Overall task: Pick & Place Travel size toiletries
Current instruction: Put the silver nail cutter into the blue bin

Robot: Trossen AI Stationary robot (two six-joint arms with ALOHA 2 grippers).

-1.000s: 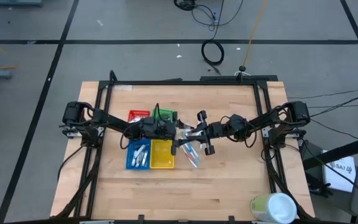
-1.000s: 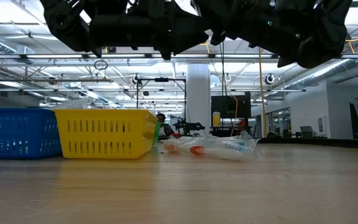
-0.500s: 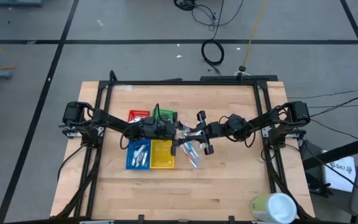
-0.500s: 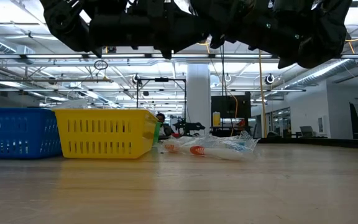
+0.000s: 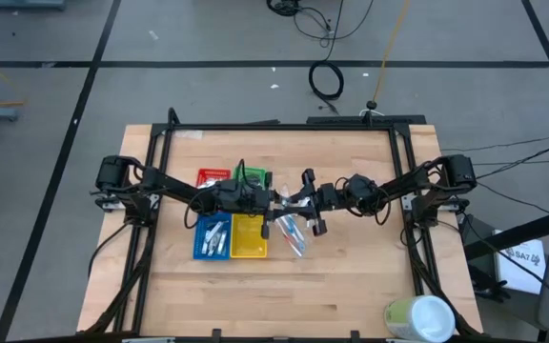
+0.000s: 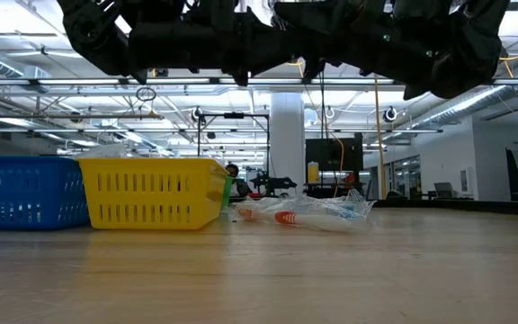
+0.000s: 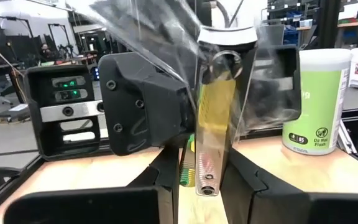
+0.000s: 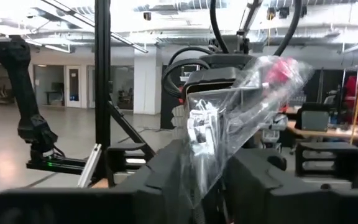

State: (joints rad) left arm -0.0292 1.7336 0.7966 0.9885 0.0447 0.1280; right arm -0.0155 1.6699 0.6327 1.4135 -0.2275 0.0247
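Two claws pinch one clear, crinkled toiletry packet [image 7: 213,124], seemingly yellow inside.

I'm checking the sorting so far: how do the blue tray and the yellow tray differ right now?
Contents: the blue tray holds several pale, slim items, while the yellow tray looks empty from above.
Position: the yellow tray lies between the blue tray and the loose clear-bagged toiletries on the table, so the blue tray is farther from them.
Shared: both are square, slotted-walled trays standing side by side.
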